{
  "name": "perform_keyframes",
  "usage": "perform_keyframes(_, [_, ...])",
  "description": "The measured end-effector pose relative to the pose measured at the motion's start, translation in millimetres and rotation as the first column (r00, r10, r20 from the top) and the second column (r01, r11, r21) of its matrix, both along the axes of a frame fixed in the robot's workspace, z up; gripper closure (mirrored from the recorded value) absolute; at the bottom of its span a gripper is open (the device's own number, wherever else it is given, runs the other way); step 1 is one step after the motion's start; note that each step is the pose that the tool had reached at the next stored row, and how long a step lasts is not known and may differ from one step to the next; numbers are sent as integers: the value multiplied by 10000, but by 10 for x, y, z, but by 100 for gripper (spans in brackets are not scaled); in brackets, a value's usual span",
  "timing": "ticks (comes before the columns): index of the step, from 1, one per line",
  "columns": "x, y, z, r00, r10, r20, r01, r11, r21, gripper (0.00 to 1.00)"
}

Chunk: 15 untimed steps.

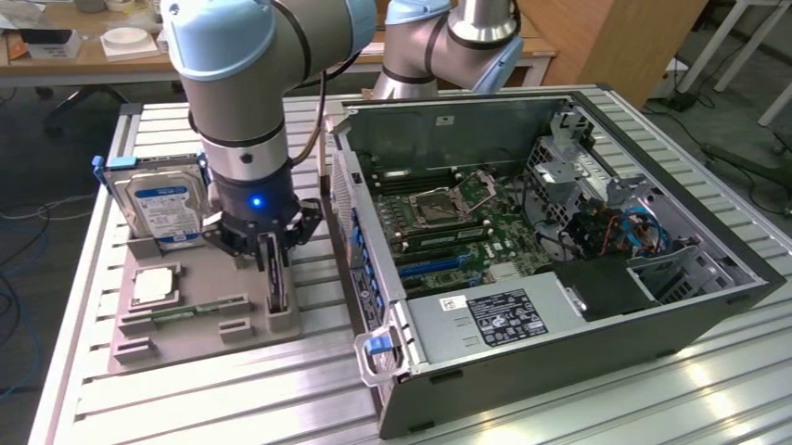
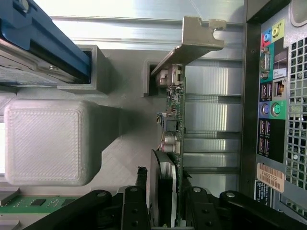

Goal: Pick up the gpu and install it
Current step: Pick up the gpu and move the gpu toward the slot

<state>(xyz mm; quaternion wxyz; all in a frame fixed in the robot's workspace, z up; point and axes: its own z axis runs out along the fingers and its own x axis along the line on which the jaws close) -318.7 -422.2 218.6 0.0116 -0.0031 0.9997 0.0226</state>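
Where my gripper (image 2: 168, 184) hangs just beside the open computer case (image 1: 557, 315), its fingers (image 2: 160, 191) are closed on both flat faces of the gpu (image 2: 175, 103), gripping it. The gpu stands upright on its long edge in a slot of the grey holder tray (image 1: 185, 338), parallel to the case's port panel (image 2: 271, 96), with its silvery bracket (image 2: 194, 40) at the end away from my fingers. The tray lies on the slatted tabletop (image 1: 223, 399) alongside the case. On the tray's side farther from the case, a hard drive (image 1: 167, 204) stands upright.

case wall (image 2: 250, 120) beside gpu (image 2: 174, 103), hard drive (image 1: 165, 206) near
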Motion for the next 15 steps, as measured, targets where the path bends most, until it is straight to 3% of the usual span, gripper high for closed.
perform_keyframes(15, [-14, 1, 0, 10000, -2, -1, 2, 10000, -1, 63])
